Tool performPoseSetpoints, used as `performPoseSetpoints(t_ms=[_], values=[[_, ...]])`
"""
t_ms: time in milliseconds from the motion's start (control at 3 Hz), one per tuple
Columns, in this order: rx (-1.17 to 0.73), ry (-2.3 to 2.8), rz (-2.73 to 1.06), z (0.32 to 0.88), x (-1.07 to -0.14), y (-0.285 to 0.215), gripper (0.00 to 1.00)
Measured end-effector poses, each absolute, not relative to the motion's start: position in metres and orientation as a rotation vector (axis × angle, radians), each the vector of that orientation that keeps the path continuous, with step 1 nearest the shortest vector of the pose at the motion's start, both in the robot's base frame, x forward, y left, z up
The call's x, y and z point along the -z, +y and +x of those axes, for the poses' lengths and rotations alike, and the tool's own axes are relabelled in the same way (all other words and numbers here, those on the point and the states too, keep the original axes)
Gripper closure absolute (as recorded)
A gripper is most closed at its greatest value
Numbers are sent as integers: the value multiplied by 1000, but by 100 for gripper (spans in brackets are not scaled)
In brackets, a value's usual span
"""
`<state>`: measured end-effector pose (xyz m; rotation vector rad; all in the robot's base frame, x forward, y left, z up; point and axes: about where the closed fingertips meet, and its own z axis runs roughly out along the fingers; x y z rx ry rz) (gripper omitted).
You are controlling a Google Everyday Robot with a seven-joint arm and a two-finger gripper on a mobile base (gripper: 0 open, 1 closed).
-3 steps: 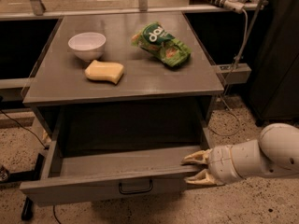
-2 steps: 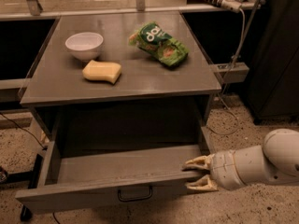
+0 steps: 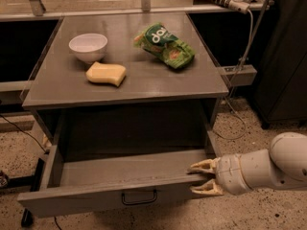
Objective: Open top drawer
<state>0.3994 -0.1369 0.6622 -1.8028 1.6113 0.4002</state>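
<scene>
The top drawer [image 3: 110,195] of a grey metal cabinet stands pulled far out toward the camera, its shallow grey tray [image 3: 124,169] bare inside. A small black bar handle [image 3: 139,198] sits at the centre of its front. My gripper [image 3: 200,177], cream fingers on a white arm, reaches in from the right. One fingertip [image 3: 199,166] lies above the drawer front's right end and the other below it. The fingers are spread around that top edge. The lower drawers are out of view.
On the cabinet top [image 3: 144,80] lie a white bowl [image 3: 88,47], a yellow sponge [image 3: 106,74] and a green snack bag [image 3: 164,46]. A cable [image 3: 242,61] hangs at the right beside a dark cabinet [image 3: 283,56]. The floor is speckled.
The drawer has slid further out toward the camera and the gripper has moved out with its right front edge.
</scene>
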Motion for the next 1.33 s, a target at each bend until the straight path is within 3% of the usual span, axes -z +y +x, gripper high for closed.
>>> performPoseSetpoints(t_ms=[333, 667, 1333], values=[[-432, 1603, -1814, 387, -660, -141, 15], [-482, 1595, -1829, 359, -652, -149, 18], [-483, 1595, -1829, 358, -661, -149, 64]])
